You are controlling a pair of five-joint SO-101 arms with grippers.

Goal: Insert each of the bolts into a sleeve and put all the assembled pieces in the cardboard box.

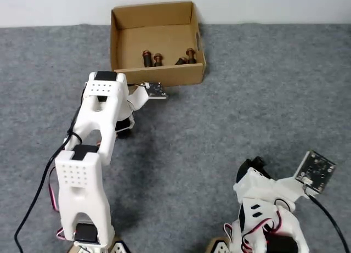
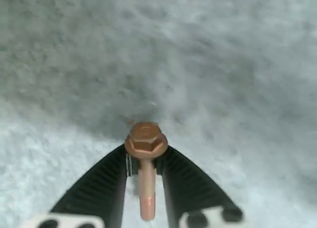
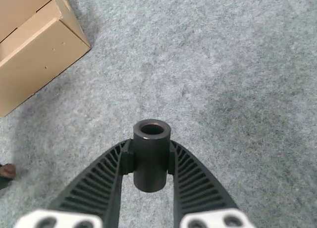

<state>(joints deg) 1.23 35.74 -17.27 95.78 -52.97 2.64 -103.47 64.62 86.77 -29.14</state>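
Note:
In the left wrist view my left gripper (image 2: 145,156) is shut on a copper bolt (image 2: 146,144), gripped just under its hex head with the shank pointing back toward the wrist, above grey carpet. In the right wrist view my right gripper (image 3: 151,161) is shut on a dark sleeve (image 3: 150,154), whose open bore faces away from the wrist. The cardboard box (image 1: 159,76) stands at the back centre and holds several bolt-and-sleeve pieces (image 1: 147,57). The left arm (image 1: 101,107) stretches toward the box's front wall. The right arm (image 1: 263,198) sits at the front right.
Grey carpet (image 1: 230,116) covers the table, with open room between the two arms. A corner of the box (image 3: 34,50) shows in the right wrist view, well off from the sleeve. Cables (image 1: 38,192) trail beside the left arm's base.

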